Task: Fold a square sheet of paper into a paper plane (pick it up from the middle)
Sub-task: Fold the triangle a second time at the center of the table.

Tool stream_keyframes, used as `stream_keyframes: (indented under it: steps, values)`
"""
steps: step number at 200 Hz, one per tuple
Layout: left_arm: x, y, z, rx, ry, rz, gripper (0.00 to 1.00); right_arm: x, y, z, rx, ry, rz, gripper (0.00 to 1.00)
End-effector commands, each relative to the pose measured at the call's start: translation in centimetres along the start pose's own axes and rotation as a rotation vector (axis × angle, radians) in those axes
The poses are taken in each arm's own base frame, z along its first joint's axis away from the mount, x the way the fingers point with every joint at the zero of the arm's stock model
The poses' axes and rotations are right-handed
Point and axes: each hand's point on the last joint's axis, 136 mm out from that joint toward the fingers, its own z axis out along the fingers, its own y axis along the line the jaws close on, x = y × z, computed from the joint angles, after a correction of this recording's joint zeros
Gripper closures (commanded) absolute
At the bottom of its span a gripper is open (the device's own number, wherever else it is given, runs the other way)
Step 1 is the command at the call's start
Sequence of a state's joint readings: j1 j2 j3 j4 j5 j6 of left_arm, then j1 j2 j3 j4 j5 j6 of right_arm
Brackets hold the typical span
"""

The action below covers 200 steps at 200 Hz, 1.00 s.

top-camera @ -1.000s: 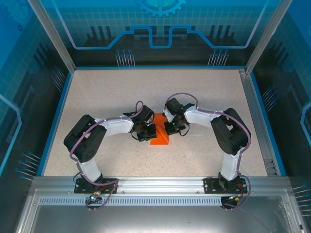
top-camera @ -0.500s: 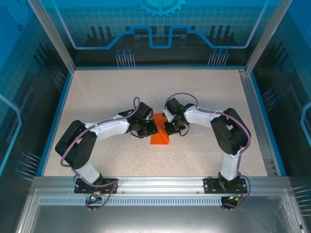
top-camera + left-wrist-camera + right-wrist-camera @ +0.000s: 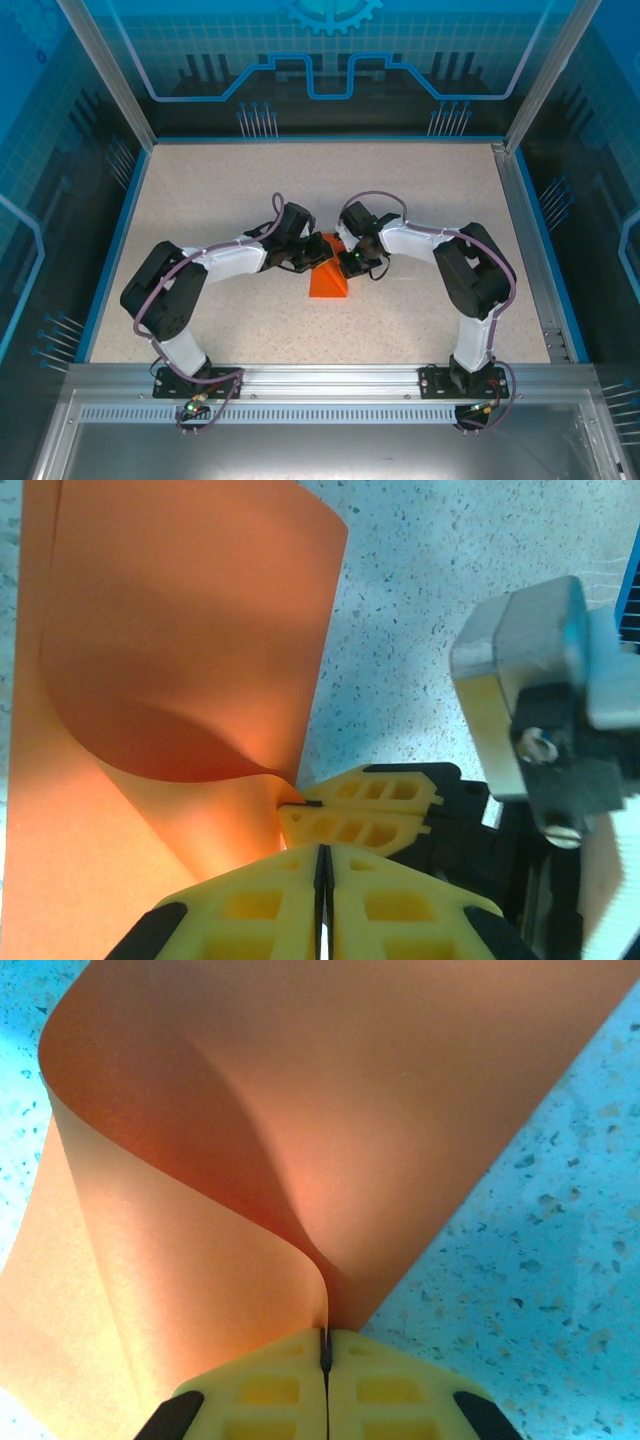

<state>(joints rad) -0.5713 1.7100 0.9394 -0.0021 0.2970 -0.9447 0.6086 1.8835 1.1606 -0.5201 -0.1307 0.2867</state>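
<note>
Found mid-worktop [image 3: 420, 200], between the two arms: orange paper [image 3: 329, 284], lower part flat, upper flap curled up in a loop. Pinched at the flap's edge by right hand [image 3: 325, 1340], fingers fully closed on the sheet. Just beside that pinch, left hand [image 3: 322, 855], fingers slightly apart. Cannot tell whether any paper is caught between them.

Open table [image 3: 430, 200]; right pincer [image 3: 300, 805] seemingly blocking centre.
</note>
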Motion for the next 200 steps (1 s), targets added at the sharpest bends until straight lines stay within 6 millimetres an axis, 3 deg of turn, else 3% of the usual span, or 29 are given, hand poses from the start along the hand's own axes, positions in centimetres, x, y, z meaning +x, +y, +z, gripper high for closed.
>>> stream_keyframes:
  steps: [1, 130, 200]
  values:
    - [0.1, 0.6, 0.8, 0.006, 0.021, -0.032, 0.89, 1.2, -0.5, 1.4, 0.017, 0.052, 0.008, 0.95]
    - [1.2, 4.0, 2.6, -0.066, 0.053, -0.054, 0.89, 1.4, -0.6, 1.7, 0.017, 0.060, 0.011, 0.95]
    - [2.1, 6.9, 3.1, -0.158, 0.072, -0.068, 0.90, 1.4, -0.3, 1.7, 0.009, 0.060, 0.010, 0.94]
